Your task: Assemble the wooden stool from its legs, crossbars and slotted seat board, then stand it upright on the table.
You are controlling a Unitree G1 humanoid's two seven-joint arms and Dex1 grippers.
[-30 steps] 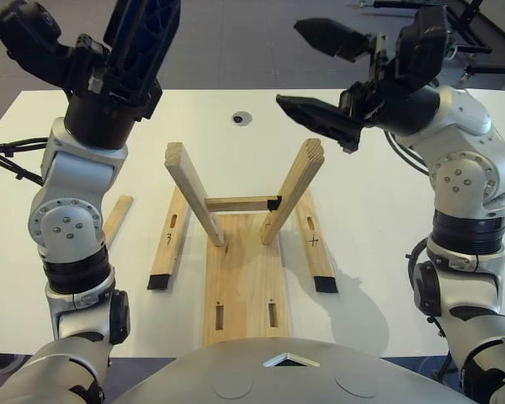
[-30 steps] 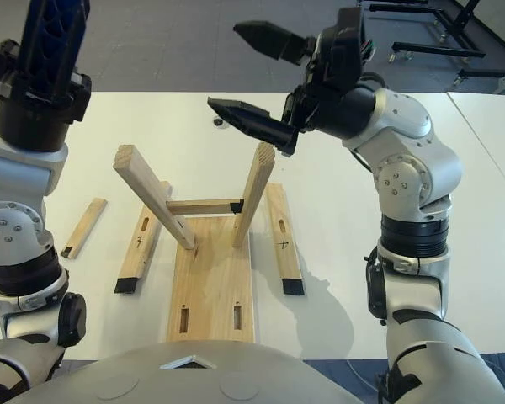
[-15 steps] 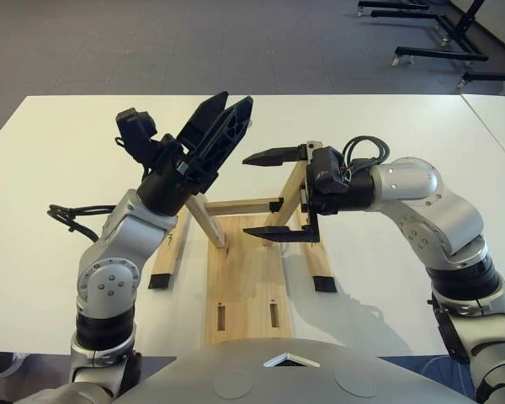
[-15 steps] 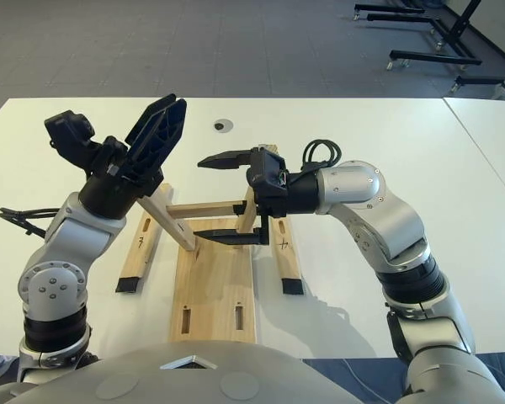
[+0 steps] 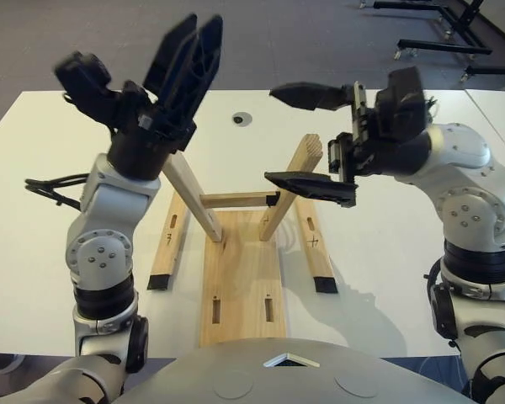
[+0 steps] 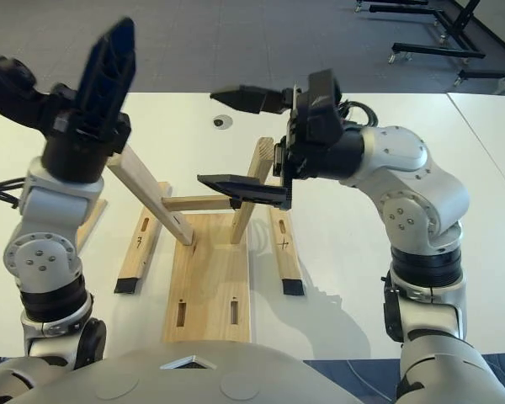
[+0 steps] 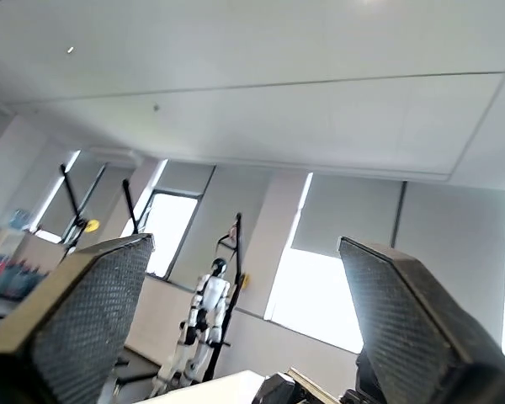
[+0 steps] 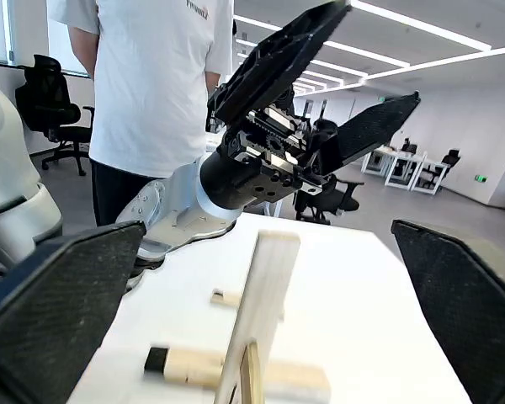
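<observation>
- We take this for a robotics lab: another humanoid robot (image 7: pixel 204 324) stands beside a frame (image 7: pixel 236 252) by the windows (image 7: pixel 320 295).
- Office chairs (image 8: pixel 46 93), desks (image 8: pixel 400 164) and strip lights (image 8: pixel 404 25) surround us.

Left upright leg (image 5: pixel 195 200) top hidden behind left arm (image 5: pixel 118 185); left fingers (image 5: pixel 204 52) blurred

White table (image 5: pixel 42 219) in front of me, w/ a round grommet hole (image 5: pixel 238 119) near its far edge, abt the middle. Grey floor (image 5: pixel 261 42) beyond. Black wheeled frames (image 6: pixel 438 48) on the floor, far right. 2nd white table (image 6: pixel 501 118) just beside mine, right side.

Via my right wrist cam: black office chair (image 8: pixel 46 101), another chair (image 8: pixel 332 198) farther back, desks (image 8: pixel 404 164) at the far end, ceiling light strips (image 8: pixel 421 29).

Via my left wrist cam: white ceiling (image 7: pixel 278 101), bright windows (image 7: pixel 320 303), a humanoid robot (image 7: pixel 204 316) at a black stand.
</observation>
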